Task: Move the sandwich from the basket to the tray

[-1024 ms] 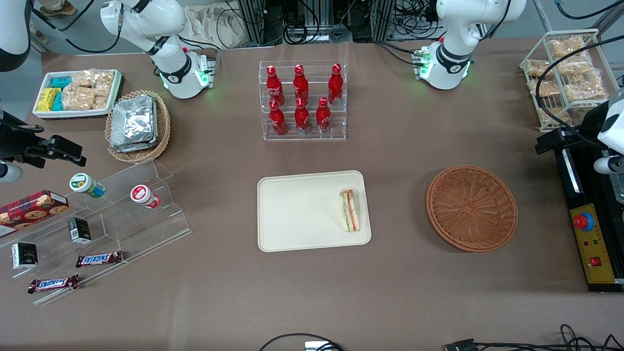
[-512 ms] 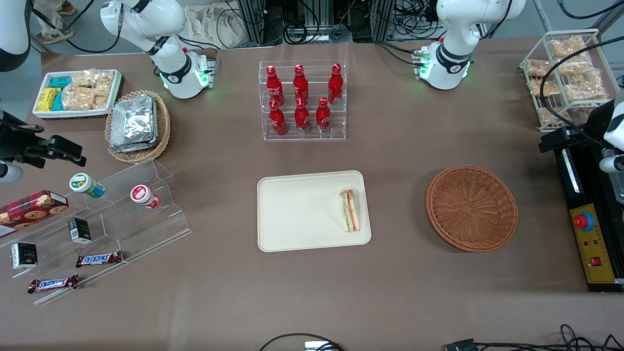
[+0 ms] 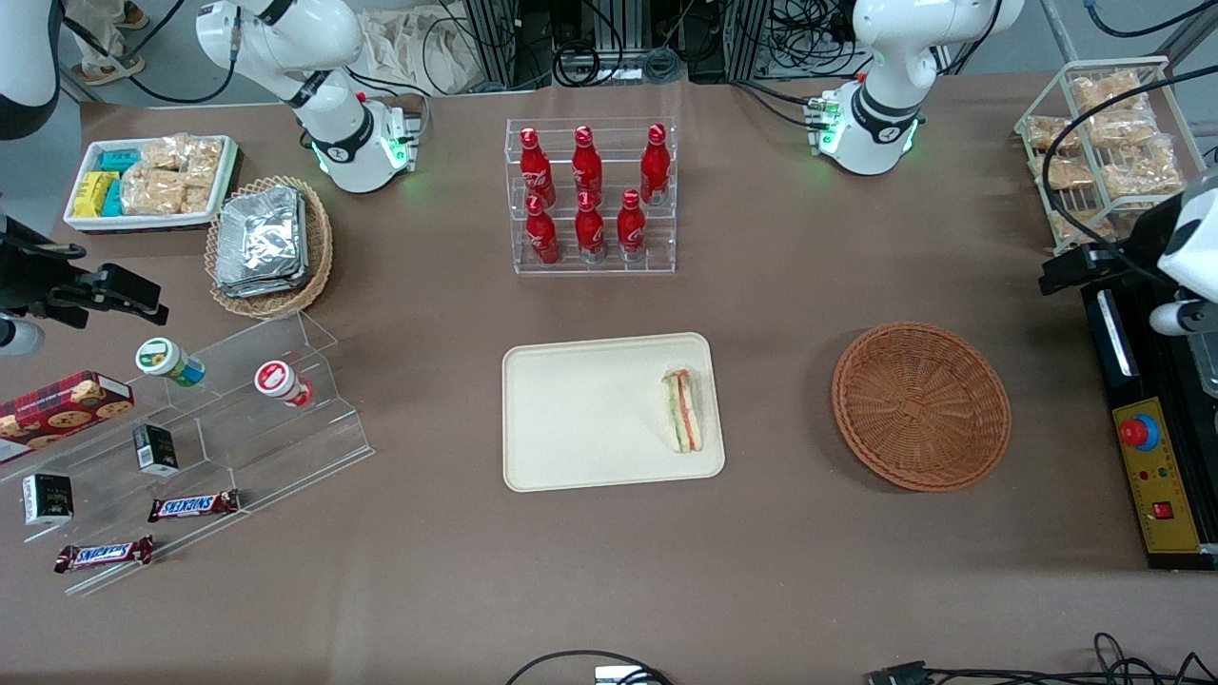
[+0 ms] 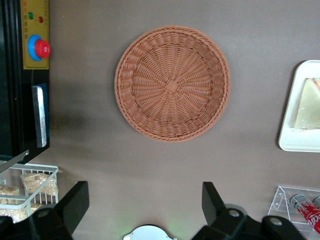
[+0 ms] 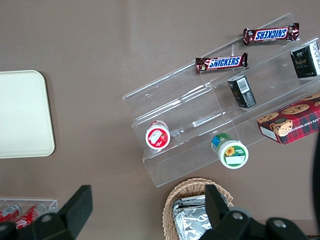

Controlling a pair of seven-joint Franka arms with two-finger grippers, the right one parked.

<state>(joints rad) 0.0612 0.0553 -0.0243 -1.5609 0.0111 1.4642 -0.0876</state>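
Item: sandwich (image 3: 683,411), lay on the tray (image 3: 580,419), well apart from the gripper (image 4: 141,206); judged delivered. Gripper: fingers spread, empty, raised above the brown table (image 3: 780,285) at the working arm's end. Basket (image 4: 172,83): below it, vacant. Room: cables past the table edge.

Tray (image 4: 300,140) (sandwich (image 4: 309,105) too) cut off

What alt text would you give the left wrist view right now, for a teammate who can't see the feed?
The open end effector hangs high above an empty round brown wicker basket on the brown table. Beside the basket, the sandwich lies on the cream tray, only partly in frame.
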